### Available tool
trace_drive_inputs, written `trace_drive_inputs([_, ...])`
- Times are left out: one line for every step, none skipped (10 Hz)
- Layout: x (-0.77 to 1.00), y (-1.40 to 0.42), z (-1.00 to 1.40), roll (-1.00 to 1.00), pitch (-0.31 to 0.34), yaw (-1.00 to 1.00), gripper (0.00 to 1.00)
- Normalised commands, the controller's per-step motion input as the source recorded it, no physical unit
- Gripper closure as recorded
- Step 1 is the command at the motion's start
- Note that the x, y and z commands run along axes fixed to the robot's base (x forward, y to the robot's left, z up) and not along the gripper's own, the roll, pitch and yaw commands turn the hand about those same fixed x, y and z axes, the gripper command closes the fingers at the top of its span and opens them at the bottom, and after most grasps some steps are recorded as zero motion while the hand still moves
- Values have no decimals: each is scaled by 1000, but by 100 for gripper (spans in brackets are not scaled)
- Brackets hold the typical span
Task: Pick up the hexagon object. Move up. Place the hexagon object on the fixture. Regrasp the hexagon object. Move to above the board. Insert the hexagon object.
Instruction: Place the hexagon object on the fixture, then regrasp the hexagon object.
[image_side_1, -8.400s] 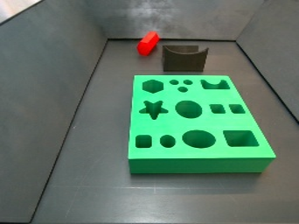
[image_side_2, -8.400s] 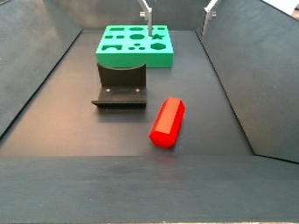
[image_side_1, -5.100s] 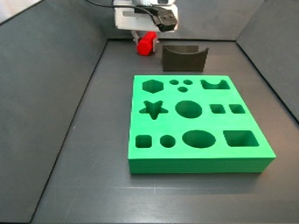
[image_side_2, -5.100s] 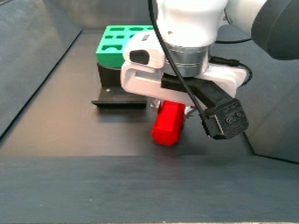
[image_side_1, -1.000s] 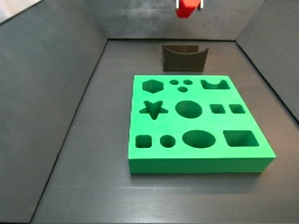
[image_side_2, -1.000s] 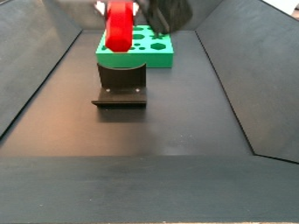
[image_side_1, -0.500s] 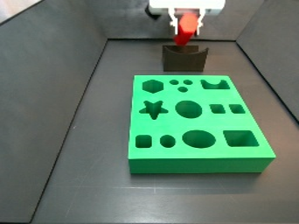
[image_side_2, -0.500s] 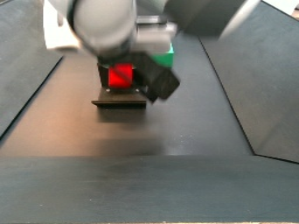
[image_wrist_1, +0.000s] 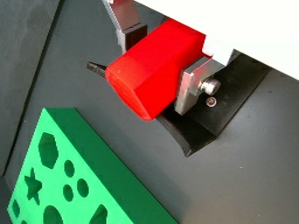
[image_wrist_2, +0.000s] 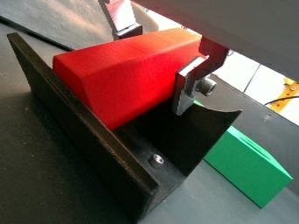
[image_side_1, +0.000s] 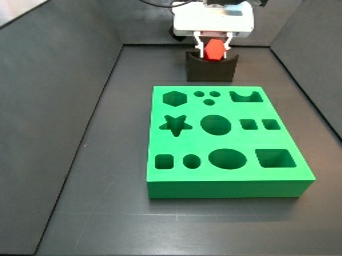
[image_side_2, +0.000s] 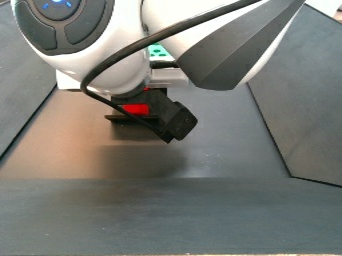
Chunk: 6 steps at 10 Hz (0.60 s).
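Near: green board (image_side_1: 225, 141) flat on dark floor, cut-outs facing up | Beyond, at 12 o'clock: dark fixture (image_side_1: 211, 69) just past board's far edge | Above fixture: gripper (image_side_1: 214, 44) — jaws pinching red hexagon object (image_wrist_1: 153, 67), silver fingers (image_wrist_2: 193, 83) on both sides, low over notch | Contact with fixture: cannot tell

In a side view we look down from beyond the flat green slab with cut-out holes (image_side_1: 225, 139) toward the pincer (image_side_1: 214, 43). Another faces back, blocked by the arm. Both wrist views sit close, sharing the glossy red prism (image_wrist_1: 153, 66).
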Motion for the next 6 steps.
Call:
trace_drive_inputs([41,39,-221,-34,-22,-76,100])
trace_drive_inputs([41,38,-221,-34,-22,-68,100])
trace_drive_inputs([41,39,-221,-34,-22,-63,100])
trace_drive_inputs([0,-500,-167,0,0,0,100])
trace_drive_inputs([0,0,0,0,0,0,0])
trace_drive_inputs([0,0,1000,99,-33,-59,0])
